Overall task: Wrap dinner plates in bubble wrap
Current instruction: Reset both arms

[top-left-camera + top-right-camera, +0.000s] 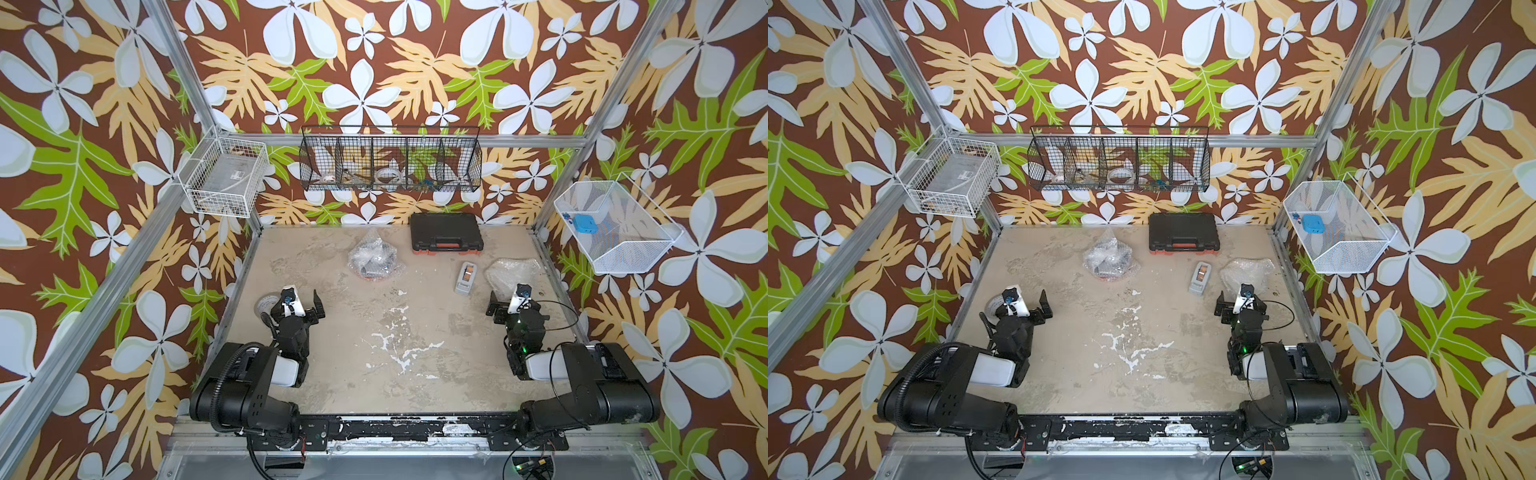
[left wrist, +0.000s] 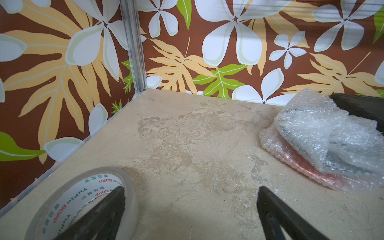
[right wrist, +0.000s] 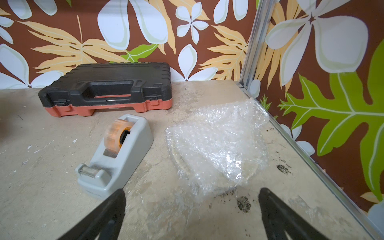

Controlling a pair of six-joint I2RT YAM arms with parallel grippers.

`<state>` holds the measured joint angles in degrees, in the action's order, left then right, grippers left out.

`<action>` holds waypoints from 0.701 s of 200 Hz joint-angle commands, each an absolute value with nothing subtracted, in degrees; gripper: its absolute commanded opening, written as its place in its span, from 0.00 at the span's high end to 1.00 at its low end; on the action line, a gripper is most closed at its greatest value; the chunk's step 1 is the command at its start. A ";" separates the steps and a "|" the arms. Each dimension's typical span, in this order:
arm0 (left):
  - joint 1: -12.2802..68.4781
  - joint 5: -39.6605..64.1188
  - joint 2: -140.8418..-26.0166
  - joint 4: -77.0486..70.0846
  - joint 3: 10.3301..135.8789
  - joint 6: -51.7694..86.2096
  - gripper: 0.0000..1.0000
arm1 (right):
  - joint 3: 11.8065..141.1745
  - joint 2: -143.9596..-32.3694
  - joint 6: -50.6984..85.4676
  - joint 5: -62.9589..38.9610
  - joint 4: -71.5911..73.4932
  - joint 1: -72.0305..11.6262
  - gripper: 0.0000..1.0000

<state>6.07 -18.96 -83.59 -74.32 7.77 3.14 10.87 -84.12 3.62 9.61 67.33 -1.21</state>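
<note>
The left gripper (image 2: 191, 192) and the right gripper (image 3: 192, 192) are hovering over the table (image 1: 374, 353), jaws spread wide and gripping nothing. One bubble wrap bundle (image 2: 324, 137) is lying at the far middle, the orange plate (image 2: 307, 168) showing through it under a dark plate (image 2: 295, 122), and a bubble wrap sheet (image 3: 218, 145) is lying just ahead of the right gripper beside the tape dispenser (image 3: 116, 153). The wrap is likely going to handle light, limp and slippery, asking for a pinch at a loose edge; the plates, stiff and breakable, at the rim

Off-task items on tabletop (image 1: 374, 332)
Black-orange case (image 3: 108, 91) at back wall; grey tape dispenser (image 3: 116, 153) near it; tape roll (image 2: 87, 187) at left edge.
</note>
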 commanded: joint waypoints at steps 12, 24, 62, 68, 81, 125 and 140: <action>5.95 -18.46 -83.59 -77.06 7.78 3.25 0.00 | 10.81 -84.02 2.15 12.13 69.78 -2.12 0.00; 5.92 -18.52 -83.61 -76.97 7.82 3.25 0.00 | 10.93 -84.01 2.13 12.13 69.54 -2.11 0.00; 5.96 -18.47 -83.59 -77.03 7.82 3.25 0.00 | 10.90 -83.99 2.17 12.13 69.52 -2.11 0.00; 5.93 -18.49 -83.63 -76.95 7.82 3.25 0.00 | 10.98 -84.01 2.14 12.11 69.44 -2.12 0.00; 5.94 -18.48 -83.59 -77.03 7.78 3.25 0.00 | 10.98 -83.96 2.14 12.13 69.44 -2.11 0.00; 5.95 -18.46 -83.59 -76.99 7.81 3.25 0.00 | 11.20 -84.38 2.11 12.12 69.47 -2.16 0.00; 5.93 -18.52 -83.63 -76.96 7.79 3.25 0.00 | 10.99 -84.01 2.20 12.13 69.40 -2.11 0.00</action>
<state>6.07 -18.79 -83.59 -74.39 7.77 3.11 11.00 -84.29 2.50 11.42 67.72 -2.13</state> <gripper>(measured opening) 0.998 0.996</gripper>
